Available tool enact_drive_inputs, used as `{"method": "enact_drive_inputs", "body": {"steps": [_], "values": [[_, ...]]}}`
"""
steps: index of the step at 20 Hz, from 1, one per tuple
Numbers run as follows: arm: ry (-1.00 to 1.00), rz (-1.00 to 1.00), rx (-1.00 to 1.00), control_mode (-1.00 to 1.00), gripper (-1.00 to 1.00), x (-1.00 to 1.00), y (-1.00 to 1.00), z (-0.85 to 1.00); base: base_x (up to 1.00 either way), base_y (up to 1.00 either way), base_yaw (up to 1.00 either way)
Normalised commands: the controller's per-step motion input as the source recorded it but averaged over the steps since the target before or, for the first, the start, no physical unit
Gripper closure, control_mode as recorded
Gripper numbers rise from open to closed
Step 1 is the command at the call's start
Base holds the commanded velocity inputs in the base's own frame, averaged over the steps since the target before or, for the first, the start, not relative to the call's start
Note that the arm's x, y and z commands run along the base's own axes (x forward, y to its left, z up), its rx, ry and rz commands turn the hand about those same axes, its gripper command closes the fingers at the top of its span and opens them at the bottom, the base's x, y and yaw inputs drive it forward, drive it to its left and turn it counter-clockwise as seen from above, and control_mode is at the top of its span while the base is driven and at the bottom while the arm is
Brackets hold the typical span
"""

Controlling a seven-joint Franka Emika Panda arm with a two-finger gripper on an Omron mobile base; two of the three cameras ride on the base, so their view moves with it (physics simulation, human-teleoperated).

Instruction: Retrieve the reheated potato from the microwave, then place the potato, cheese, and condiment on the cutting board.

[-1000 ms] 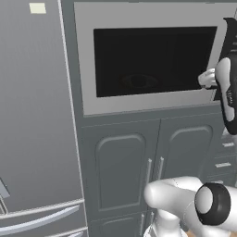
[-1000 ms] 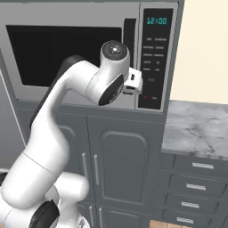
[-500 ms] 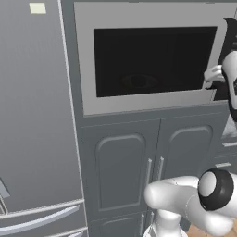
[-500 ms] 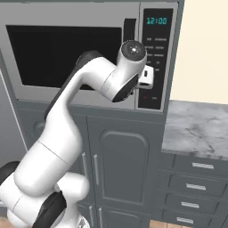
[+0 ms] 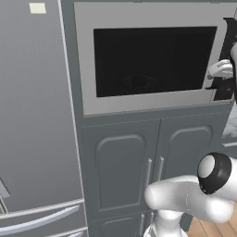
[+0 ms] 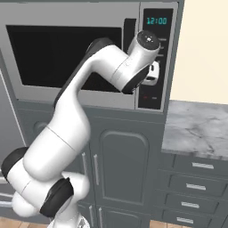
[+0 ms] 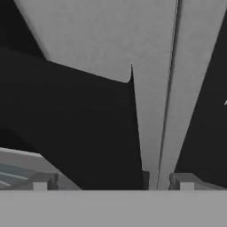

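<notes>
The microwave (image 5: 86, 60) is built into grey cabinetry, and its black glass door is closed. Its curved black handle (image 5: 230, 41) runs down the door's right side, next to the dark button panel (image 6: 156, 53). My gripper (image 5: 217, 81) is open and holds nothing. It is up close at the handle's lower end. In the hand view the fingertips (image 7: 42, 181) stand wide apart, with the black handle (image 7: 80, 124) and the grey door frame just beyond them. The potato is hidden behind the dark glass. The cheese, condiment and cutting board are out of view.
A grey fridge (image 5: 32, 115) stands left of the microwave. Closed cabinet doors (image 5: 120, 171) sit below it. To the right are a marble counter (image 6: 196, 127) over grey drawers (image 6: 196, 178), with a beige wall above. My arm (image 6: 89, 84) crosses in front of the door.
The hand has moved right and in toward the microwave's handle and button panel, with the elbow following. The jaws have stayed open and the door has stayed closed.
</notes>
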Motion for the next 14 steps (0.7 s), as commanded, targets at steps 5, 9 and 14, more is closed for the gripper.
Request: {"method": "enact_drive_inputs", "body": {"steps": [5, 9, 14], "values": [[-0.17, 0.00, 0.00, -1.00, -1.00, 0.09, 0.04, 0.22, 0.00, 0.00, 0.00], [-0.19, -0.02, 0.00, -1.00, -1.00, 0.20, 0.22, -0.03, 0.00, 0.00, 0.00], [-0.14, 0.00, 0.01, -1.00, -1.00, 0.33, 0.31, -0.17, 0.00, 0.00, 0.00]]}}
